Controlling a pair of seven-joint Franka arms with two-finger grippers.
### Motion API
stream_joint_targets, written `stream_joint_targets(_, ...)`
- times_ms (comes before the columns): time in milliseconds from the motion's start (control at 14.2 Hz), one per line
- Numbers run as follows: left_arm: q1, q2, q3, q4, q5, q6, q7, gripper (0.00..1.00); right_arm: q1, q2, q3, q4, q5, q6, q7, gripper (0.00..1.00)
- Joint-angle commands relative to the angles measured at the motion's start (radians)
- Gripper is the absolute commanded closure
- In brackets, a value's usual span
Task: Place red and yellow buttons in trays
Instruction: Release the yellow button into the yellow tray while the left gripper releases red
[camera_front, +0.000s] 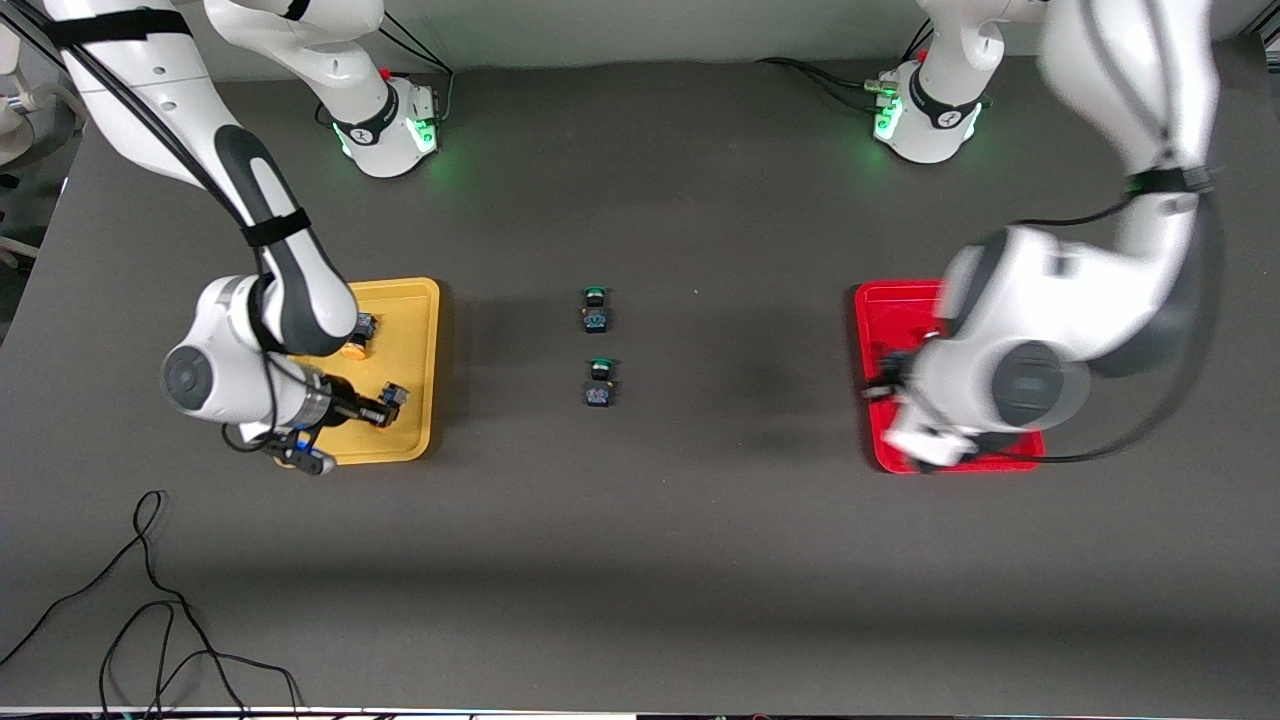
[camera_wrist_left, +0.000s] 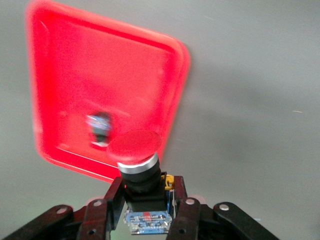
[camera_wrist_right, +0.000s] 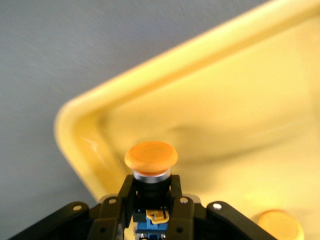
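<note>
My right gripper (camera_front: 383, 408) is over the yellow tray (camera_front: 415, 330), shut on a yellow-capped button (camera_wrist_right: 151, 156). In the right wrist view its fingers (camera_wrist_right: 127, 192) clamp the dark body above the tray floor (camera_wrist_right: 240, 110). A second yellow button (camera_front: 355, 342) lies in that tray, and its cap shows in the right wrist view (camera_wrist_right: 280, 225). My left gripper (camera_front: 888, 385) is over the red tray (camera_front: 885, 310), shut on a red-capped button (camera_wrist_left: 135, 145) above the tray's rim (camera_wrist_left: 175, 90). A second red button (camera_wrist_left: 100, 127) lies blurred in the red tray.
Two green-capped buttons (camera_front: 596, 310) (camera_front: 600, 383) stand mid-table, one nearer the front camera than the other. Loose black cable (camera_front: 150, 600) lies near the front edge at the right arm's end. The arm bases (camera_front: 385, 125) (camera_front: 925, 115) stand along the back.
</note>
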Motion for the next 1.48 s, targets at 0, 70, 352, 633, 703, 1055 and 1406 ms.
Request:
stream_joint_targets(0, -0.002, -0.047, 0.105, -0.197, -0.004, 0.143, 0.186, 1.00, -0.002, -0.047, -0.006, -0.059, 0.021, 0.050, -0.051, 0.57)
stream_joint_targets(70, -0.002, -0.052, 0.114, -0.269, -0.004, 0.238, 0.200, 1.00, -0.002, -0.039, -0.006, -0.059, 0.034, 0.054, -0.051, 0.01)
stream_joint_targets(352, -0.010, 0.015, 0.116, -0.393, -0.012, 0.490, 0.191, 1.00, -0.001, -0.102, -0.008, -0.031, 0.045, -0.009, -0.041, 0.00)
stream_joint_targets(633, -0.008, 0.039, 0.117, -0.471, -0.013, 0.607, 0.191, 0.66, -0.001, -0.247, -0.009, 0.110, 0.030, -0.230, -0.045, 0.00)
stream_joint_targets(703, -0.008, 0.037, 0.117, -0.473, -0.013, 0.604, 0.192, 0.05, -0.001, -0.290, -0.011, 0.121, 0.021, -0.251, -0.053, 0.00)
stream_joint_targets(1055, -0.008, -0.133, 0.110, -0.404, -0.013, 0.404, 0.180, 0.01, 0.002, -0.497, -0.008, 0.191, -0.166, -0.421, -0.108, 0.00)
stream_joint_targets(1406, -0.007, -0.410, 0.108, -0.371, -0.010, 0.256, 0.191, 0.00, 0.002, -0.513, -0.057, 0.433, -0.157, -0.744, -0.215, 0.00)
